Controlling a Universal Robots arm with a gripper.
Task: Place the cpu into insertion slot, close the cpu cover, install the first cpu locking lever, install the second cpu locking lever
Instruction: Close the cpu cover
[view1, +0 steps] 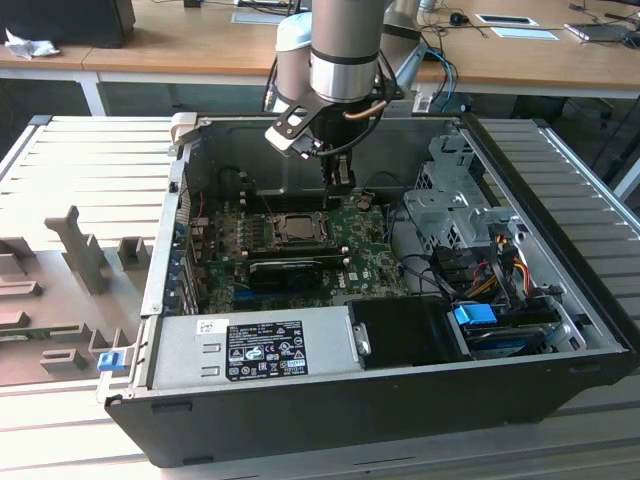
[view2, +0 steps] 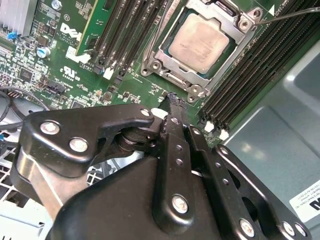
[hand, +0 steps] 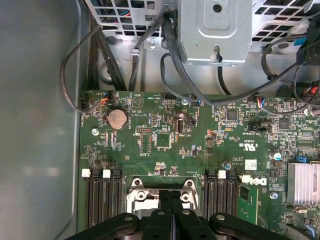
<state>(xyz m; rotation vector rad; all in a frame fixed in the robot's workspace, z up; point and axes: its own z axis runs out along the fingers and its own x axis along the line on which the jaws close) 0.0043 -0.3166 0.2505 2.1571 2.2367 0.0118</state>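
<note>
The cpu (view2: 202, 42) lies flat in the slot (view2: 176, 79) on the green board (view2: 75, 60). The cover (view2: 159, 54) lies down around it, and the grey top shows through its window. A thin lever (view2: 295, 12) sticks out past one corner. The gripper (view2: 173, 100) hangs just beside the slot. Its jaws are pressed together and hold nothing. In the exterior view it reaches down into the open case (view1: 300, 420).

Robotics lab: opened computer case (view1: 400, 400) on slatted bench (view1: 80, 170), wooden desks (view1: 200, 40) behind.
</note>
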